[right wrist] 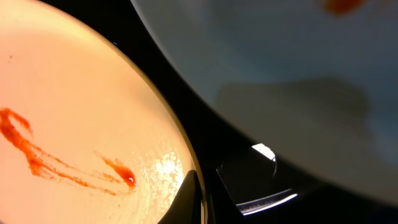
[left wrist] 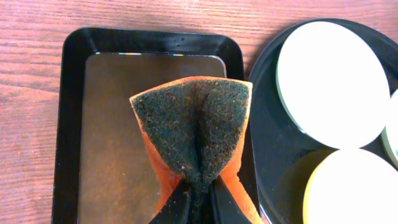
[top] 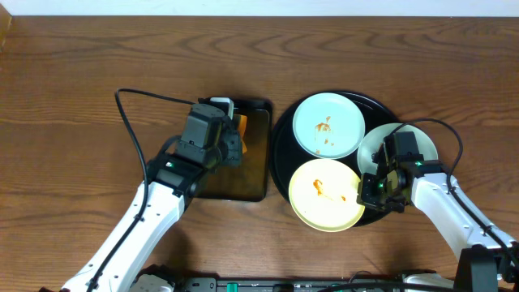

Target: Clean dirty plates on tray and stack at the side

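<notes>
The round black tray [top: 280, 142] holds three plates. A mint-white plate [top: 327, 124] with an orange smear lies at its back. A cream-yellow plate [top: 326, 193] with a smear lies at its front. A second pale plate [top: 424, 144] at the right is partly hidden by my right arm. My right gripper [top: 369, 191] is shut on the yellow plate's right rim. In the right wrist view its fingers [right wrist: 202, 199] pinch that rim [right wrist: 74, 93]. My left gripper [top: 231, 146] is shut on an orange sponge [left wrist: 193, 124] with a dark scouring face.
The sponge hangs over a small rectangular dark tray [top: 251, 174] just left of the round tray, also in the left wrist view [left wrist: 112, 124]. Bare wooden table [top: 81, 65] surrounds both trays. Cables trail from both arms.
</notes>
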### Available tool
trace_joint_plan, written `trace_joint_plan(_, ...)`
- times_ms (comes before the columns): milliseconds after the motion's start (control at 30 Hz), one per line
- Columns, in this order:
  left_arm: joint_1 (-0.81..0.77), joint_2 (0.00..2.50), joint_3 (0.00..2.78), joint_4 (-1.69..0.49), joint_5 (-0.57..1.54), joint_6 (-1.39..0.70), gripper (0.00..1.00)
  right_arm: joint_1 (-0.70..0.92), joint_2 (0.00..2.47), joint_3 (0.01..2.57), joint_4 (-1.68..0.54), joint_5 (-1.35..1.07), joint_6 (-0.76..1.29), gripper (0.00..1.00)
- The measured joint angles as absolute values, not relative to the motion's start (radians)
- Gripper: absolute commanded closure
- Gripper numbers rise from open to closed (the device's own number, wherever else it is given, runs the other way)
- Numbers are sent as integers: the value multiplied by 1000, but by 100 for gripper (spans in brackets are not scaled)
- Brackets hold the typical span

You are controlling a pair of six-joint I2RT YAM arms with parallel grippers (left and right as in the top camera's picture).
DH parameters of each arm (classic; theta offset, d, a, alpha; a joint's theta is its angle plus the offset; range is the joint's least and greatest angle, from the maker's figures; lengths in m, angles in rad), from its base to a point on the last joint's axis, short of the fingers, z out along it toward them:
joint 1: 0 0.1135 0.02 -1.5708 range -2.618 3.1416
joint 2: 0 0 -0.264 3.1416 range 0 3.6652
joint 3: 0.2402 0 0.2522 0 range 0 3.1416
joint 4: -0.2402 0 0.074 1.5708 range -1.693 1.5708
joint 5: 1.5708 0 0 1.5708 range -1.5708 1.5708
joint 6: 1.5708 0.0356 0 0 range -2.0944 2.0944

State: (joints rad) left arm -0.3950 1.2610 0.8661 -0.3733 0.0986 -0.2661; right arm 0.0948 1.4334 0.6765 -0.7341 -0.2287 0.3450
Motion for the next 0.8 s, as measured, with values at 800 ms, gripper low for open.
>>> trace_joint_plan(800,-395,1256,866,-390,99,-266,92,95,1433,677,-707,-229,345,99)
